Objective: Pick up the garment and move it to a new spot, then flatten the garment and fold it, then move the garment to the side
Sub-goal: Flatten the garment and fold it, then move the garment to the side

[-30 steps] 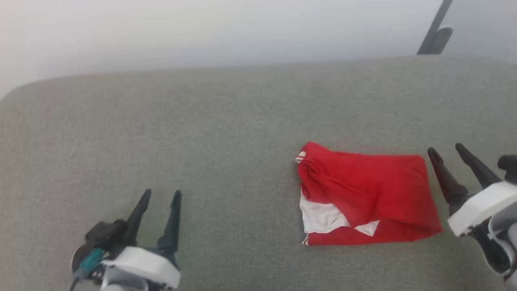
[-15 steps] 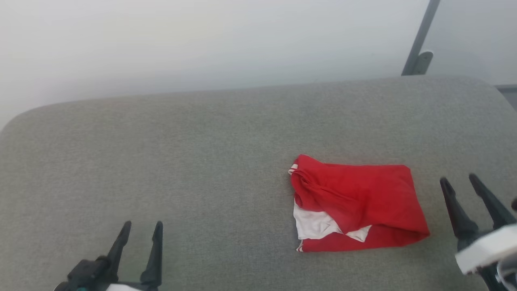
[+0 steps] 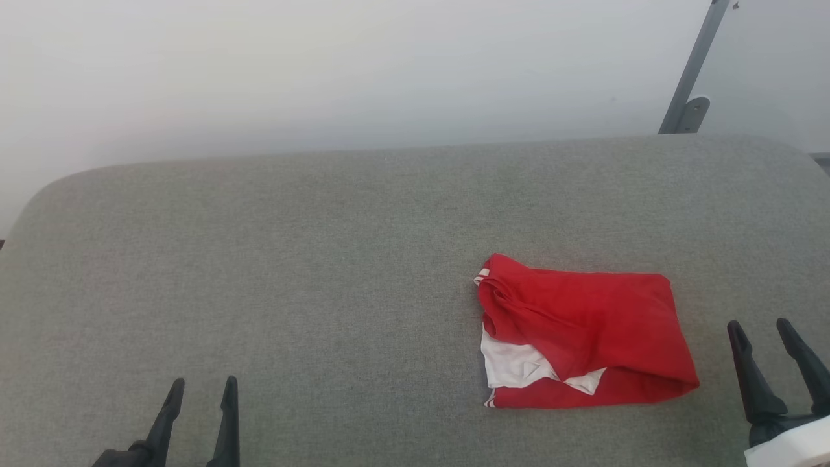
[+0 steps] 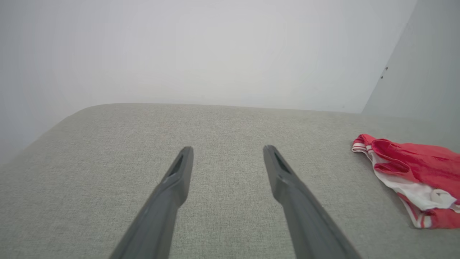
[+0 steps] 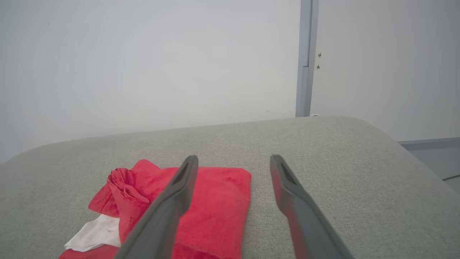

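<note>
2 hands stand open and empty: left hand well apart from the folded red garment on the grey padded surface, right hand near it.

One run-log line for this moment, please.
garment: roughly folded, on grey fabric surface | left hand: open, empty | right hand: open, empty, beside garment, not touching
</note>
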